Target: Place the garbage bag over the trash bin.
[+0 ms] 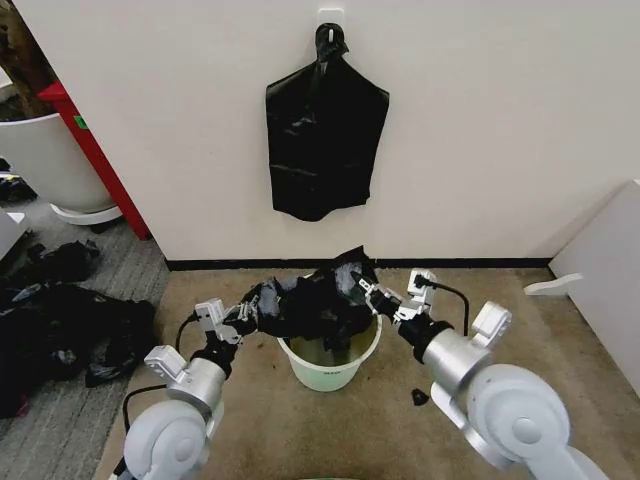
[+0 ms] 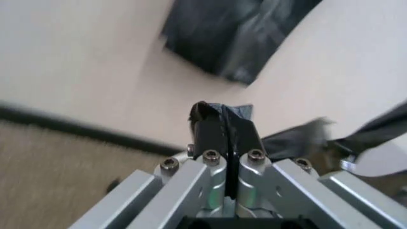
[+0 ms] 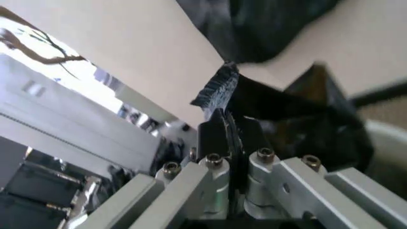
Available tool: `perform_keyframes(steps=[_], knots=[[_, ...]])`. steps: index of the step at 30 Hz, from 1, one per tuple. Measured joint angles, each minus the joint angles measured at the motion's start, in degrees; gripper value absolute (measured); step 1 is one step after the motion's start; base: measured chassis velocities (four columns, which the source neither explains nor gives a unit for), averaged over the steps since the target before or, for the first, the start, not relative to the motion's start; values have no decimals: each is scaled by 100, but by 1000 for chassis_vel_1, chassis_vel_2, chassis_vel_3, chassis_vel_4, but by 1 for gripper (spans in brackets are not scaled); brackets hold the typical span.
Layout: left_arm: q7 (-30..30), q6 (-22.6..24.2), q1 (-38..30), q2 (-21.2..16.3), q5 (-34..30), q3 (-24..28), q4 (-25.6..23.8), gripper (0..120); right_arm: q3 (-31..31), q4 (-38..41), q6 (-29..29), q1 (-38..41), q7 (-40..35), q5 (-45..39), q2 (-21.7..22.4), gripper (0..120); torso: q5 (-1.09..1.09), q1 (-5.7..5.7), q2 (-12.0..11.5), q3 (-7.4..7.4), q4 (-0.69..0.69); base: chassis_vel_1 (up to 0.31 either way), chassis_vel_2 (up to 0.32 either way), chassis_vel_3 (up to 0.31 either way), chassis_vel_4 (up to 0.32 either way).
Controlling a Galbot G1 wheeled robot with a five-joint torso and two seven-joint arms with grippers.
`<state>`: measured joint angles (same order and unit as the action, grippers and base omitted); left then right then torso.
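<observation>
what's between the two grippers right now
In the head view, the garbage bag stretches from the left gripper to the right gripper, both shut on it, hanging over the trash bin.

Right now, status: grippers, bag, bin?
Left gripper and right gripper both shut on garbage bag. Bag stretched above trash bin, rim uncovered. Nothing blocking.

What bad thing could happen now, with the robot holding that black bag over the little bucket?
The garbage bag is thin and stretched between the left tool and the right tool, both pinched shut on its edges, so pulling apart might tear it or make an edge slip out. It hangs bunched above the trash bin, not around the rim, so it could flop inside. The light bin might also tip if the bag drags on it.
</observation>
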<state>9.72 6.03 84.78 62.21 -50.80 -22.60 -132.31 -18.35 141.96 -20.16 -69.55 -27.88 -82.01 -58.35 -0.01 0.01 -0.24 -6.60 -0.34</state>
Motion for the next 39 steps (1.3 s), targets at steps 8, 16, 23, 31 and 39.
perform_keyframes(steps=[8,16,23,31,39], knots=[[137,15,-45,-429,-280,-209,-699,0,-468,123,155,208,-160,-310,301,0,2,0,0,0,0,0,0,0,0],[359,242,106,-519,-744,-152,-950,0,-530,127,-5,-42,-256,-367,145,0,2,0,0,1,0,0,0,0,0],[601,195,-23,126,-643,41,330,0,-5,-279,-242,-226,16,90,-490,0,1,0,0,0,1,0,0,0,0],[625,-165,492,314,73,-121,254,0,-8,-342,-269,-730,-56,360,-504,0,1,0,0,1,0,0,0,0,0],[677,-448,1180,432,839,-248,-250,0,-139,125,-293,-887,-1482,-10,-313,0,1,0,0,1,1,0,0,0,0]])
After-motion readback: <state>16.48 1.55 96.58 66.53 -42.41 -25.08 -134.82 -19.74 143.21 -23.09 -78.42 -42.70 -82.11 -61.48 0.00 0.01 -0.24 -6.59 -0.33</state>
